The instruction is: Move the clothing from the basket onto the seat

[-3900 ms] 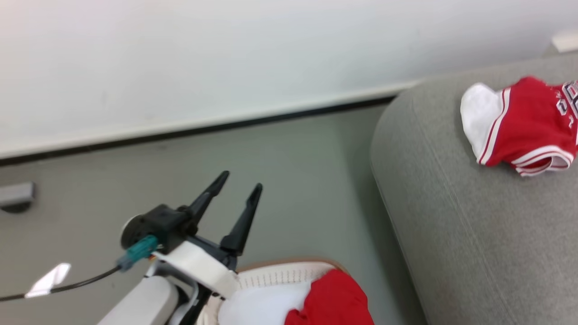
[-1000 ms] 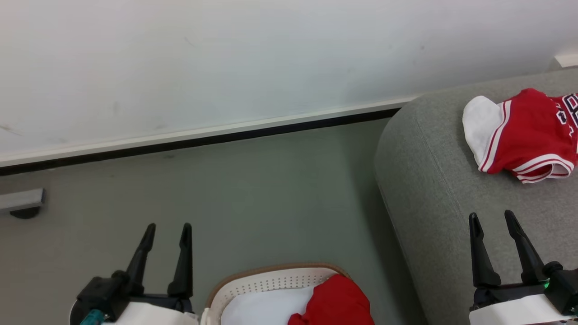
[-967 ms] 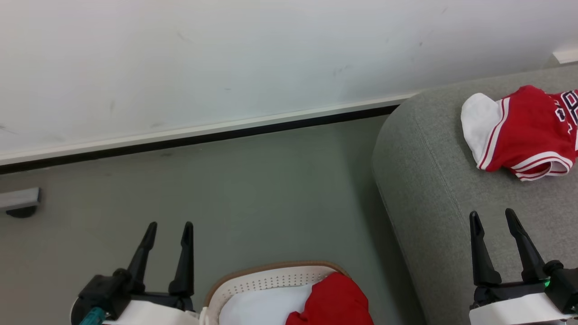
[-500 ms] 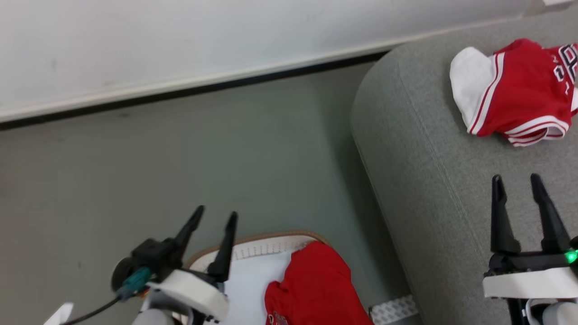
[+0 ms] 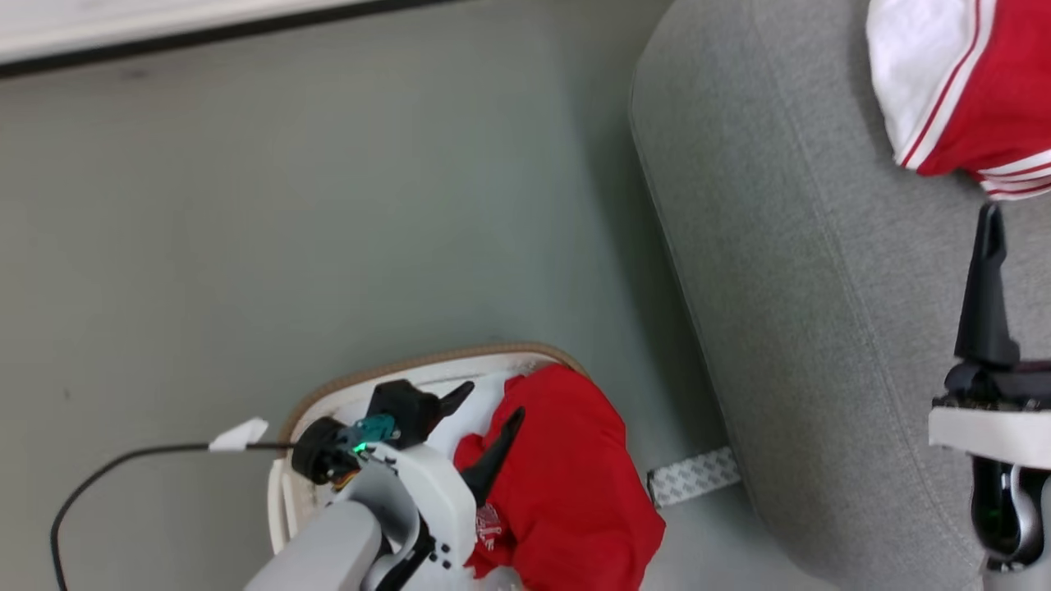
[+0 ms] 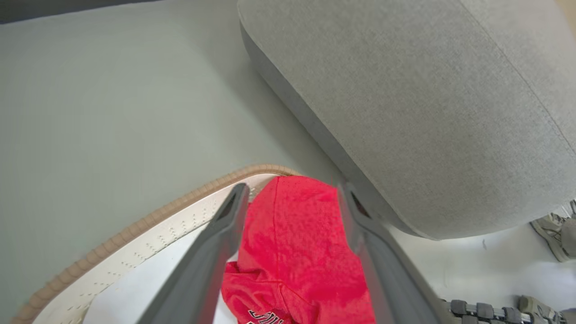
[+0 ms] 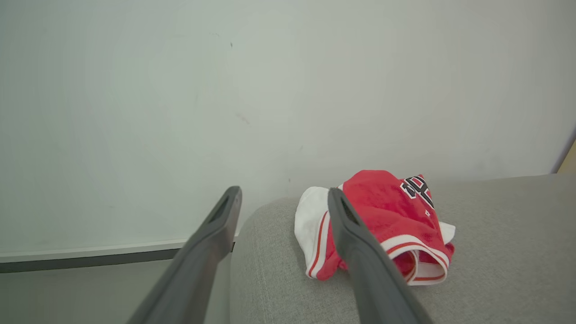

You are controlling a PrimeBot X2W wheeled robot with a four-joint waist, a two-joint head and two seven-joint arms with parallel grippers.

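Our left gripper (image 5: 486,408), jaws released, hung over the plain red garment (image 5: 566,484) by the basket's (image 5: 427,361) far rim. Our right gripper (image 7: 283,194) hung released over the seat's (image 5: 780,287) edge, near the striped garment (image 7: 382,216).

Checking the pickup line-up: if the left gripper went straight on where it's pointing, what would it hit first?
Most likely the plain red garment lying in the basket: the left gripper has its open jaws either side of it. Depth is hard to judge.
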